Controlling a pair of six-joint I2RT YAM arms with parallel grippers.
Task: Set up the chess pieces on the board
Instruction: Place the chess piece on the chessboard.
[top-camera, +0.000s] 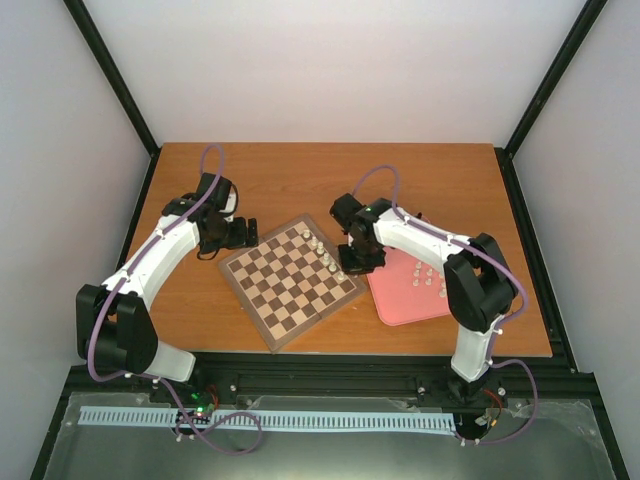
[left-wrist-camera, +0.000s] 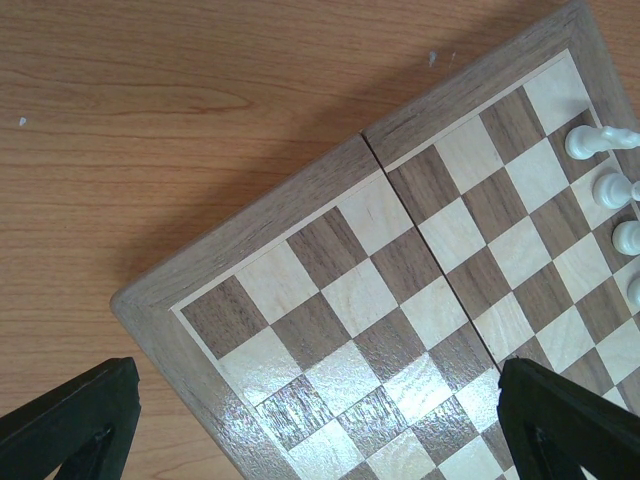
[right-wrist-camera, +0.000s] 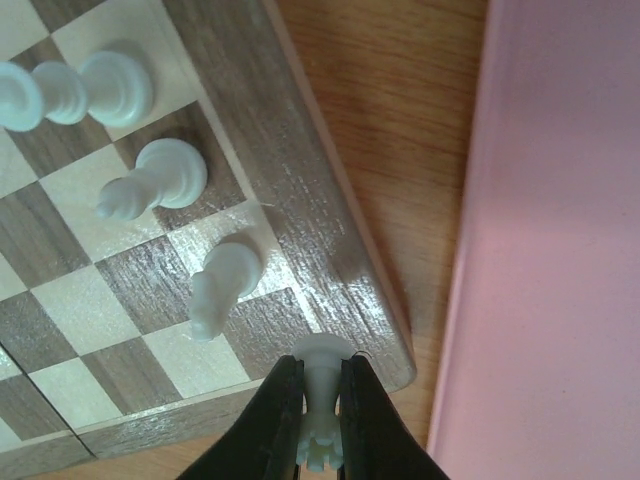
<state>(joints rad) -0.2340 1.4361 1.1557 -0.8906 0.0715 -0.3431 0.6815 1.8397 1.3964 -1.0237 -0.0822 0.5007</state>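
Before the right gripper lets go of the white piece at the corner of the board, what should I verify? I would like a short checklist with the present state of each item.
1. Right gripper holds the white piece securely: ok, it is shut on it.
2. Dark corner square of the board is free: ok.
3. The piece's base rests on that square: cannot tell; it shows at the square's edge, and its height is unclear.
4. Neighbour piece is apart from the gripper: ok.
5. Left gripper is out of the way: ok, it is open above a bare corner far from the right one.
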